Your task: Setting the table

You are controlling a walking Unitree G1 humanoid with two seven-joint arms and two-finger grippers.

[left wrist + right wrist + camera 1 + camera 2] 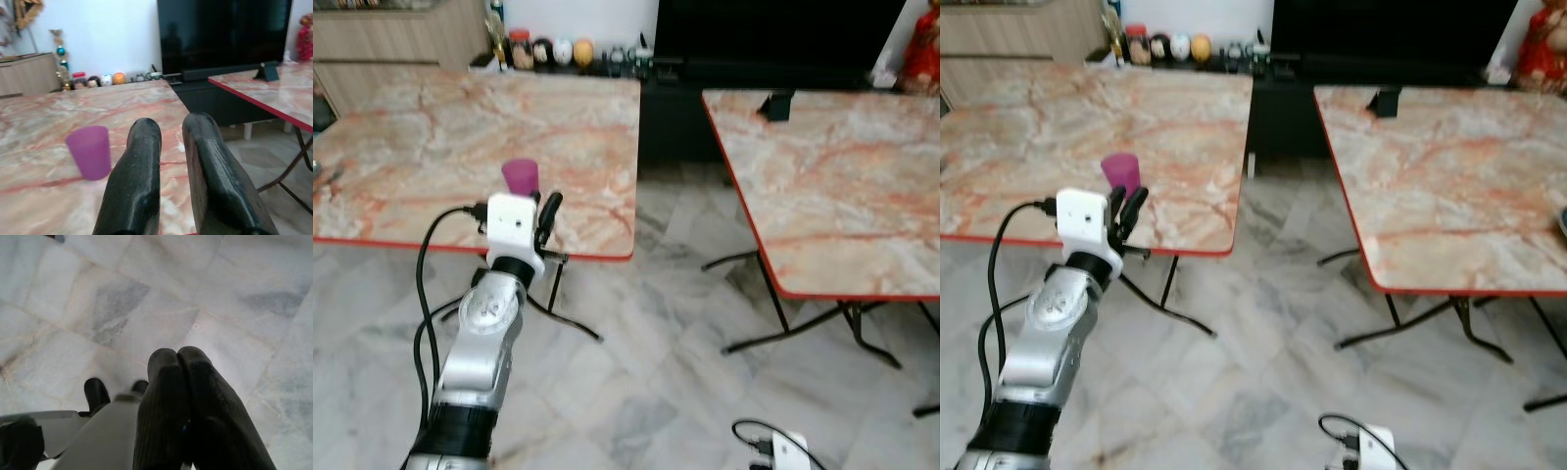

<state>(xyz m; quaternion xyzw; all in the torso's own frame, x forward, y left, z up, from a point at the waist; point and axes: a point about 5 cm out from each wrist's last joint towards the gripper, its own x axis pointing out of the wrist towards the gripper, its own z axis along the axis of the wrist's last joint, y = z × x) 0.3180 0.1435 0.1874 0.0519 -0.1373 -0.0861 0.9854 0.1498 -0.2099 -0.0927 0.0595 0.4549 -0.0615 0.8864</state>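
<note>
While the purple cup stands upright near the marble table's front edge, left of centre, the left gripper hovers beside it, fingers narrowly parted and empty; the right gripper, lower right, hangs closed over the floor.

Two marble-patterned, red-edged tables and stand apart on a grey marble floor. Behind them a dark television sits on a low black cabinet against a white wall.
</note>
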